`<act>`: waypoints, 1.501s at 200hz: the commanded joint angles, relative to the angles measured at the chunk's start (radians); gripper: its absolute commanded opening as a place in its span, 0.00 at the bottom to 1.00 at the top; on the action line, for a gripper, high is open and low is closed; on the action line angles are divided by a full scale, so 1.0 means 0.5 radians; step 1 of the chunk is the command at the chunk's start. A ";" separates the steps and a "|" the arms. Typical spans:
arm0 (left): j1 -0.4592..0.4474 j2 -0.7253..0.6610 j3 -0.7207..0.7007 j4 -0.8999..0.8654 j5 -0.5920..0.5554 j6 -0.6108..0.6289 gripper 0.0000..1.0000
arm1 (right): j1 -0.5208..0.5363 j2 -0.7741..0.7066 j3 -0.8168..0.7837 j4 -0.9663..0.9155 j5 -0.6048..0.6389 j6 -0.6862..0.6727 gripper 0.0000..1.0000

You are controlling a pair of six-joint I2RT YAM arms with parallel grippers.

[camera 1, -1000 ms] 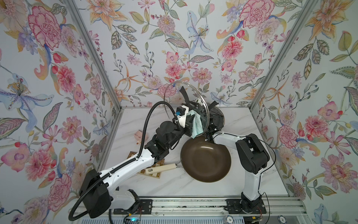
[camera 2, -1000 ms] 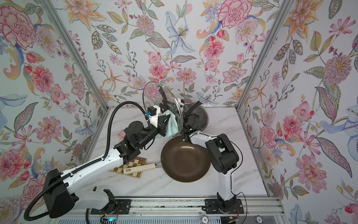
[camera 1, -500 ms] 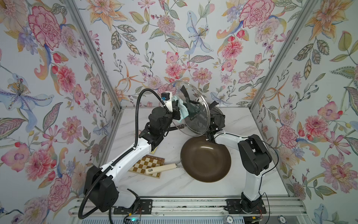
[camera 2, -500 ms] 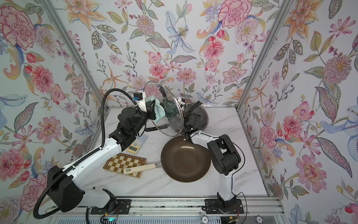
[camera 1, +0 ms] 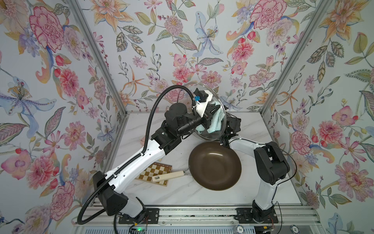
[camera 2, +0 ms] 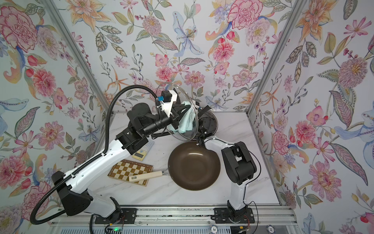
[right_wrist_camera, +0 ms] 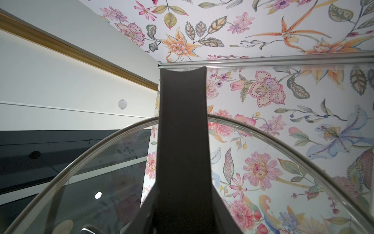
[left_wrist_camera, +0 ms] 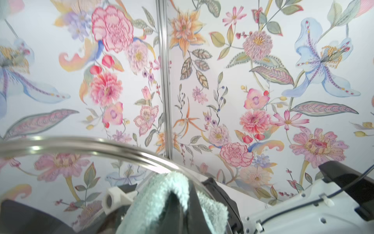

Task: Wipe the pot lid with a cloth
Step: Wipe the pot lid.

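floral wallpaper (camera 1: 182, 40) covers the walls beside and behind the jaws, joined by metal corner posts (camera 1: 99, 60). below the jaws lies a white marble tabletop (camera 1: 182, 194) with an aluminium rail (camera 1: 192, 219) along its front. past the jaws, the right wrist view shows a plain white wall (right_wrist_camera: 60, 81), wooden trim (right_wrist_camera: 81, 54) and a dark panel (right_wrist_camera: 50, 145).

Both arms are white shells with chunky black joints. Left arm (camera 1: 137, 162) has a ribbed black hose (camera 1: 150, 121) and blue plug (camera 1: 197, 98); right arm (camera 1: 242, 144) just a thin wire (camera 1: 294, 161).
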 commanded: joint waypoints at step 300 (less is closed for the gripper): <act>-0.020 -0.333 -0.494 0.531 -0.376 -0.221 0.00 | 0.052 -0.264 -0.005 0.017 -0.070 -0.324 0.00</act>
